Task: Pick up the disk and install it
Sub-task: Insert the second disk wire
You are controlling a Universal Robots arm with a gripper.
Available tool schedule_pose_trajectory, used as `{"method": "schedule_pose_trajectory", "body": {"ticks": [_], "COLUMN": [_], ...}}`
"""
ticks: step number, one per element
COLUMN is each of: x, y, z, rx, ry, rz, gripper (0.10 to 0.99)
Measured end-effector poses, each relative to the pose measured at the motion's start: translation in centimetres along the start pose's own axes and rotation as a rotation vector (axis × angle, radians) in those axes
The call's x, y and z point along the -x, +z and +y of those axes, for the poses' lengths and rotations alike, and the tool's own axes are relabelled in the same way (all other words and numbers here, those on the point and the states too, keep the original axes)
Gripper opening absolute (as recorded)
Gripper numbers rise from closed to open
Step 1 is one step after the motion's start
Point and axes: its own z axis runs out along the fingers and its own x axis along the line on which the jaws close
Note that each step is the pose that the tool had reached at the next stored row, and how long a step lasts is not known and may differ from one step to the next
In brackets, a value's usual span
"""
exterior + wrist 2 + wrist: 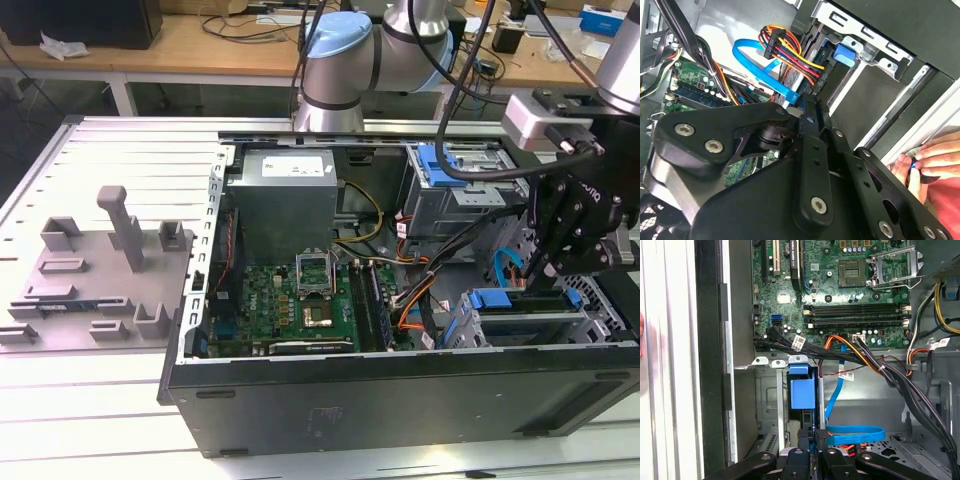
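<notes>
The disk stands on edge in the drive cage at the front corner of the open computer case, on the exterior view's right, with its bright blue bracket on top. In the first wrist view the bracket's blue end sits between the cage's metal walls. My gripper comes down onto the middle of the disk's upper edge. Its fingers are close together with a thin strip of blue between them. In the second wrist view the gripper points into the same bay.
A grey power supply and the green motherboard fill the case's middle. Bundled cables and a flat blue cable run beside the bay. A person's hand rests outside the case wall. A grey fixture plate lies at the exterior view's left.
</notes>
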Motion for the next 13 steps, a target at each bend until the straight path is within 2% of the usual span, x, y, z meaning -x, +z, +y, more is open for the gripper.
{"method": "schedule_pose_trajectory", "body": {"ticks": [3, 4, 5, 6, 13], "x": [0.00, 0.01, 0.00, 0.00, -0.03], "y": [0.02, 0.04, 0.04, 0.04, 0.05], "z": [0.00, 0.00, 0.00, 0.00, 0.00], "rx": [0.000, 0.000, 0.001, 0.001, 0.001], "ry": [0.000, 0.000, 0.000, 0.000, 0.000], "rz": [-0.0003, -0.0039, -0.0146, -0.0207, -0.0217], "gripper": [0.161, 0.161, 0.161, 0.161, 0.161]}}
